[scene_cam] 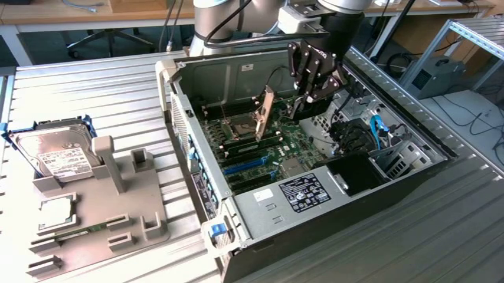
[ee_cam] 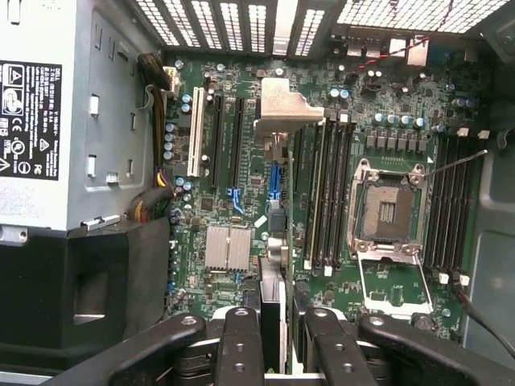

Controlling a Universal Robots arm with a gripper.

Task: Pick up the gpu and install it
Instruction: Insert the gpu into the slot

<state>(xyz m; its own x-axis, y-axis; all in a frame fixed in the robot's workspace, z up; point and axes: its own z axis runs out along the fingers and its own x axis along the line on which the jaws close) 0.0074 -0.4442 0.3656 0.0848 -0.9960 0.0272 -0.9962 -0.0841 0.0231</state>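
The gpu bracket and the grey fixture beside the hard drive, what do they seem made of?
The gpu bracket: looks like bare sheet metal, pale silver with a folded, glinting tab. The grey fixture: probably plastic, matte, uniformly grey, with blocky moulded posts; painted metal can't be ruled out.

Ribbed metal table (scene_cam: pixel 87 82) carries an open computer case (scene_cam: pixel 331 230) and a grey fixture (scene_cam: pixel 94 200).
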